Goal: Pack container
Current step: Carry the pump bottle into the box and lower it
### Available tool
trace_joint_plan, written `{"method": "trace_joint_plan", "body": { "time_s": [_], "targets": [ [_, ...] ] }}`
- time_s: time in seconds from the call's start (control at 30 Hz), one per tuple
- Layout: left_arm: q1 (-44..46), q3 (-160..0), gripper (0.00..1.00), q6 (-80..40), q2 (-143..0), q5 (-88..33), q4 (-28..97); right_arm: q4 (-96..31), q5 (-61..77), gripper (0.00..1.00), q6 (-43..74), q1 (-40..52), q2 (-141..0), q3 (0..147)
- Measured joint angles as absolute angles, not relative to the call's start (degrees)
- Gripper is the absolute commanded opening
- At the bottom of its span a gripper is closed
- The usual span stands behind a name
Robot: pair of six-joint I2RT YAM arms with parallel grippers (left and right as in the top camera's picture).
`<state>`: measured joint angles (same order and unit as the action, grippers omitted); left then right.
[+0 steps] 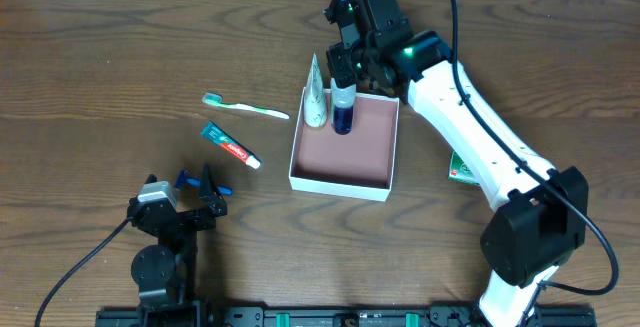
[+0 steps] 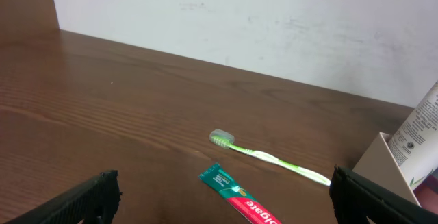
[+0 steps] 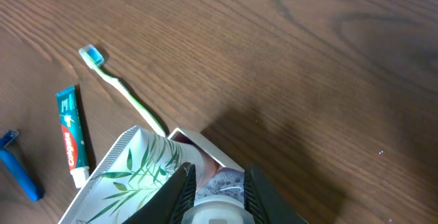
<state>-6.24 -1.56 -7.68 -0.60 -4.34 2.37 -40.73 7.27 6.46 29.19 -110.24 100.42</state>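
Reddish-brown floor, thin white walls: container (image 1: 345, 157) sits on the desk (image 1: 100, 47) directly under the right jaws. Right jaws are clamped on the white cap of a dark blue bottle (image 1: 343, 115), which stands upright in the container. Just beside those jaws and next to the bottle is a white tube with green leaf print (image 1: 316, 95), upright against the container wall and apparently inside it. Those two are the only contents visible.

Left jaws are spread wide with nothing between them, well apart from the container. Ahead of them on the desk lies a green-and-white toothbrush (image 2: 267, 157), with a Colgate toothpaste tube (image 2: 236, 195) nearer. Blue handle (image 3: 19, 172) lies close to the left jaws, type unclear. Green-and-white carton (image 1: 461, 170) is behind the right jaws, partly hidden by the arm.
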Motion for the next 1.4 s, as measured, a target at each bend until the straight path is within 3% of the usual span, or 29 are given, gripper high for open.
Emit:
{"method": "trace_joint_plan", "body": {
  "time_s": [0.87, 1.1, 1.4],
  "targets": [
    [-6.24, -1.56, 0.98, -7.68, -0.6, -4.34, 2.37, -40.38, 3.99, 0.22, 5.34, 31.48, -113.99, 98.74],
    [-6.24, -1.56, 0.98, -7.68, -0.6, -4.34, 2.37, -39.86, 2.96, 0.39, 4.47, 31.53, -113.99, 98.56],
    [-6.24, -1.56, 0.98, -7.68, -0.6, -4.34, 2.37, -38.98, 2.72, 0.44, 4.01, 31.53, -113.99, 98.54]
  ]
}}
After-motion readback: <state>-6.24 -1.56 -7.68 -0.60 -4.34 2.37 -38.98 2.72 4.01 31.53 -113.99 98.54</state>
